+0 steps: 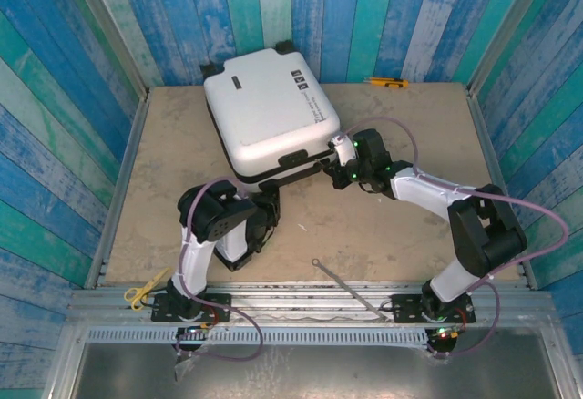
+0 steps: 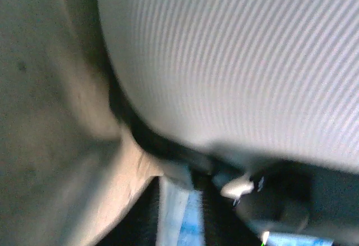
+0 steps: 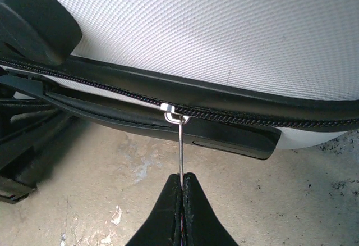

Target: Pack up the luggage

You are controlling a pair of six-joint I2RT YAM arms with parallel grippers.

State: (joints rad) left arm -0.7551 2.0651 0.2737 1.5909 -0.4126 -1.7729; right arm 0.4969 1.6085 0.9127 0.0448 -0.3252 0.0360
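Right pincer [image 3: 180, 180] on luggage's [image 3: 224, 27] near-side zip pull [image 3: 180, 145]

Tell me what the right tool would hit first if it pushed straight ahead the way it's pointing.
Probably the zipper slider on the black seam of the luggage. The right tool is shut on the thin metal pull, which leads straight to it.

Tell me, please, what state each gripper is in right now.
Left gripper: cannot be told; it sits close against the white suitcase.
Right gripper: closed on the zipper pull.
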